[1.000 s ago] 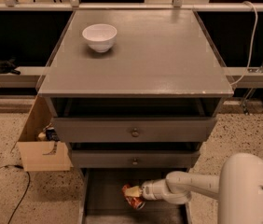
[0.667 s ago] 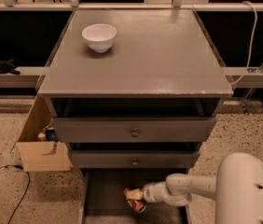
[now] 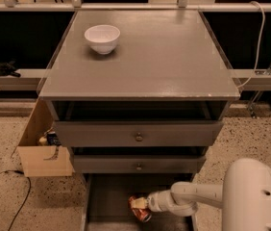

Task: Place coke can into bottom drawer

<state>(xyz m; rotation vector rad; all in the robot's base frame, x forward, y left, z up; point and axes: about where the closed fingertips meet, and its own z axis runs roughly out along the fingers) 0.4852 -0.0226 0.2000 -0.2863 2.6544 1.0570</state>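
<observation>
Speckled floor [image 3: 1,143] surrounded a grey desk [image 3: 164,57] with three drawers, dark shelving behind it. Hand [image 3: 144,205] sat low at the desk front, inside the open bottom drawer [image 3: 109,196], reaching in from the right on a white arm [image 3: 193,196]. Hand was closed on the coke can [image 3: 138,210]. The can sat at the hand's tip, on its left side, tilted, with its red wall and one metal end showing. Couldn't tell whether the can touched the drawer floor. Bare grey drawer floor lay left of the hand and beyond it.

Directly above the hand was the middle drawer [image 3: 102,164], then the upper drawer [image 3: 92,134]. Each had a small round knob and a dark gap over its front.

White bowl [image 3: 102,38] stood upright on the desk top, far above and left of the hand, well apart from the can. Cardboard box [image 3: 44,160] sat on the floor against the desk's left side, up and left of the hand; its contents were too unclear to name. Black cable [image 3: 22,201] ran along the floor well left of the hand. Robot's white body [image 3: 258,196] filled the corner right of the hand. White cable [image 3: 260,37] hung far up and right, by the rail.
</observation>
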